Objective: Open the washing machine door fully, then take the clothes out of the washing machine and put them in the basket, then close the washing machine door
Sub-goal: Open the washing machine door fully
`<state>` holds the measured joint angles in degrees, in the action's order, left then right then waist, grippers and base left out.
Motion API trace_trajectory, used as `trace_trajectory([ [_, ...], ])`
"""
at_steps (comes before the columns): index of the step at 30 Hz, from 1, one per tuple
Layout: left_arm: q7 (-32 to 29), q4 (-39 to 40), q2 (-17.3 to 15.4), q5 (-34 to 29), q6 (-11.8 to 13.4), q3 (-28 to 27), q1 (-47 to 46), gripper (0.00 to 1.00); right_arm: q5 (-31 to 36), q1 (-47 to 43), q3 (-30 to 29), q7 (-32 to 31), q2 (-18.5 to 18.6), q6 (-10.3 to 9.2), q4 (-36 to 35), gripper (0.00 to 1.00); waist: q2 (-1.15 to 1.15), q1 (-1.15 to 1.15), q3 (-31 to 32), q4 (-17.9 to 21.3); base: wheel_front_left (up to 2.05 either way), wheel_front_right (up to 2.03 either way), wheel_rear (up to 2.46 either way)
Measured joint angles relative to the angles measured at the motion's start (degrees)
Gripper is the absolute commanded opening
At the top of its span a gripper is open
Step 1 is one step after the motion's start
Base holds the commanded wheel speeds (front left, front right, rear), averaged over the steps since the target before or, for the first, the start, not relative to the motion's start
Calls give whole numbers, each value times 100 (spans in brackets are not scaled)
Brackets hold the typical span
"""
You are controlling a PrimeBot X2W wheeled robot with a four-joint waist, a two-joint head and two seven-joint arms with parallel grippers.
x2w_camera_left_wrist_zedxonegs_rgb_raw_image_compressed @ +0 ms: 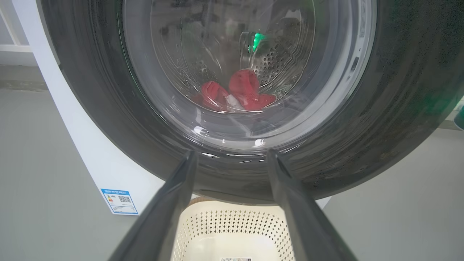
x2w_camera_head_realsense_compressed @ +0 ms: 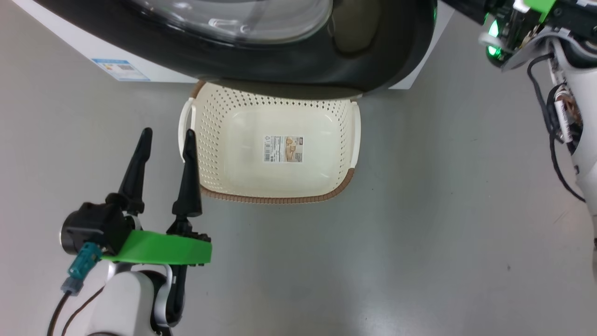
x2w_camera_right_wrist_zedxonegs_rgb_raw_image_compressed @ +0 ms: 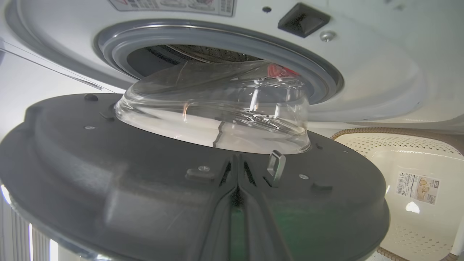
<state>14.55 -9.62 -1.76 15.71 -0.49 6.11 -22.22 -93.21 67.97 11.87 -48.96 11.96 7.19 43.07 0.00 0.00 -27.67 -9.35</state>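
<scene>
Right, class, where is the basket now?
In the head view the basket sits mid-frame on the floor, its far end under the washing machine door, just right of the left claw.

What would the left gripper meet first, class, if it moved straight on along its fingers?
Probably the black rim of the washing machine door, just under its glass window; the open left gripper points there, above the basket. Depth is unclear.
</scene>
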Motion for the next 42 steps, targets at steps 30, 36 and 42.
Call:
trace_trajectory([
  [30,1,-49,0,-2,-11,-151,134,100,2325,-1423,671,3932,436,0,-1360,100,0,0,249,320,0,0,0],
  [36,1,-31,-2,-2,-4,-215,136,100,3478,-1883,1459,5853,767,0,-1196,100,0,0,299,415,0,0,0],
  [42,1,25,-2,-7,-2,-265,140,100,4781,-1940,1389,6327,767,0,-801,100,0,0,319,550,0,0,0],
])
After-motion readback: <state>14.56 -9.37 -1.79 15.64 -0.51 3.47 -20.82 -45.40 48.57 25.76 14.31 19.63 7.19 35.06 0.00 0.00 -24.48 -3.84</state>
